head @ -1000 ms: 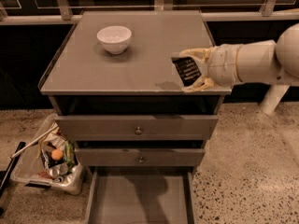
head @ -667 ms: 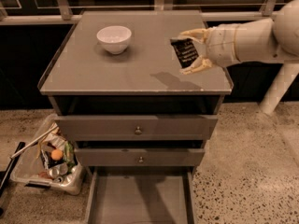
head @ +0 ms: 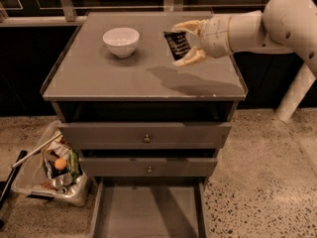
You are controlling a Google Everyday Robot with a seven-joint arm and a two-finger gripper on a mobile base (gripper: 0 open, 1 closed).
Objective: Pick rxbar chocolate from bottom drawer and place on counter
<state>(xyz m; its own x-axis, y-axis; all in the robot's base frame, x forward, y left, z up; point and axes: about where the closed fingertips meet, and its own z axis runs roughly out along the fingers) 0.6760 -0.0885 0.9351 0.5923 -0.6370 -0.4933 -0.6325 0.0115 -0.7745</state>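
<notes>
My gripper (head: 184, 42) reaches in from the right and is shut on the rxbar chocolate (head: 177, 44), a flat black wrapper with white lettering. It holds the bar tilted in the air above the counter (head: 138, 78), to the right of a white bowl (head: 121, 41). The arm's shadow lies on the counter below it. The bottom drawer (head: 148, 212) is pulled out at the foot of the cabinet, and its grey floor shows nothing on it.
Two upper grey drawers with round knobs (head: 147, 138) are slightly ajar. A clear bin of trash (head: 52, 170) stands on the speckled floor at the left of the cabinet. A white post (head: 294, 95) stands at the right.
My gripper has carried the rxbar chocolate up and to the left, from over the counter's front right part toward its middle back, nearer the bowl.
</notes>
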